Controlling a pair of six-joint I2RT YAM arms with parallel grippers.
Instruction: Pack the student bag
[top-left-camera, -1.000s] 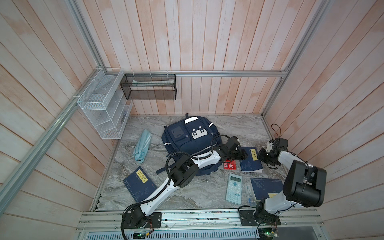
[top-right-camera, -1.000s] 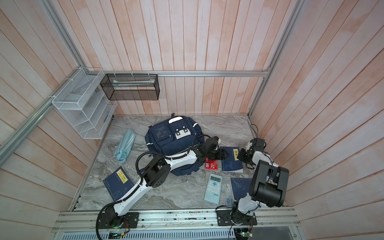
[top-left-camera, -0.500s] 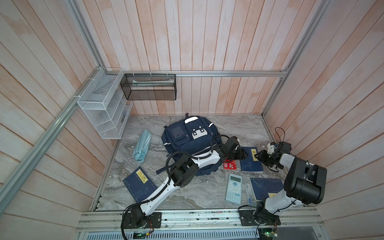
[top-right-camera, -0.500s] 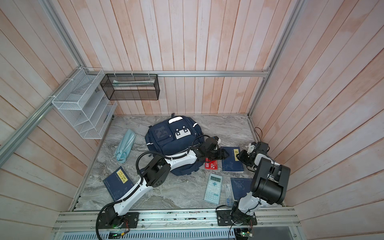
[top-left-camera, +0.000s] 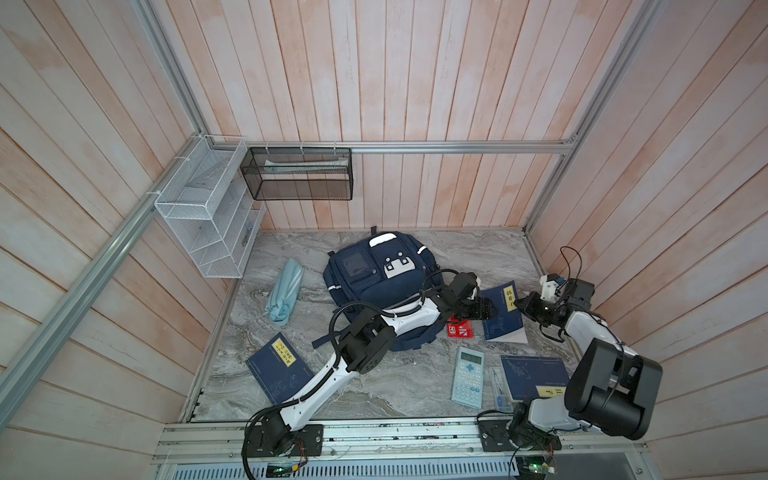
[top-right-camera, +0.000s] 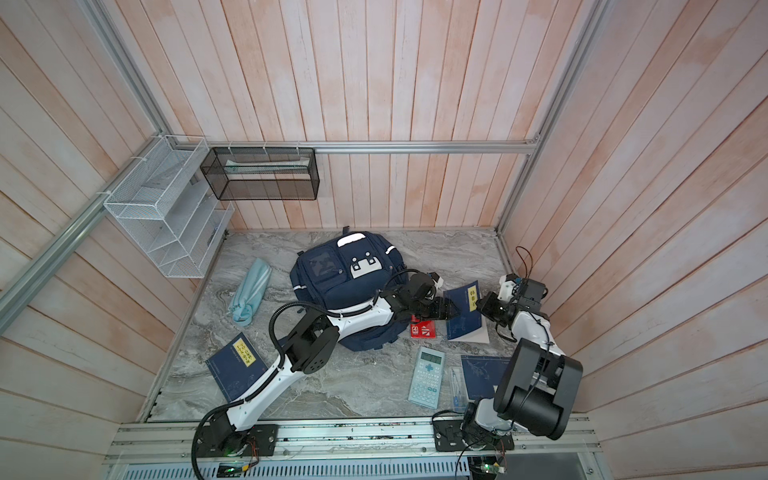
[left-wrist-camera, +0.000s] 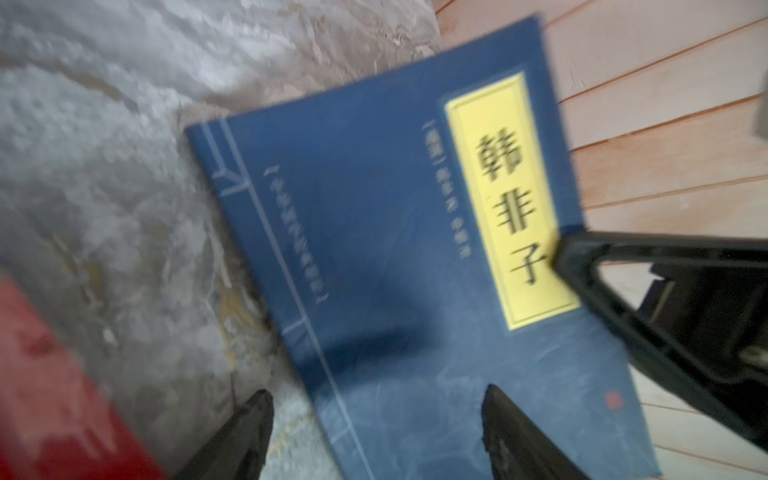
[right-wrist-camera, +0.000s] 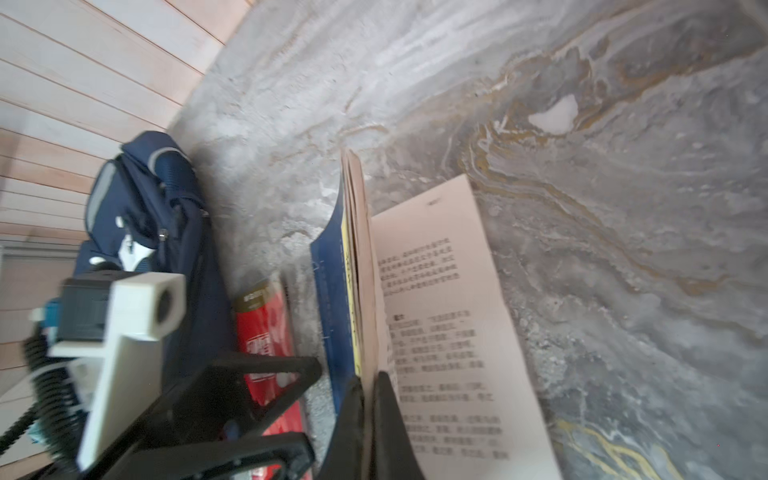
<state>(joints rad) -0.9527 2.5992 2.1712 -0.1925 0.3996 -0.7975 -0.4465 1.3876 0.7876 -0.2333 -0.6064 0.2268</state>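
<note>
The left arm reaches from lower left across the bag (top-left-camera: 365, 274), lying mid-frame in both top views, its left gripper (top-left-camera: 489, 311) spread wide over a blue book (top-left-camera: 505, 328). The bent right arm's right gripper (top-left-camera: 524, 305) pinches that book's lifted cover.

navy student bag (top-left-camera: 374, 286), blue book (top-left-camera: 505, 324), red box (top-left-camera: 459, 331)
</note>
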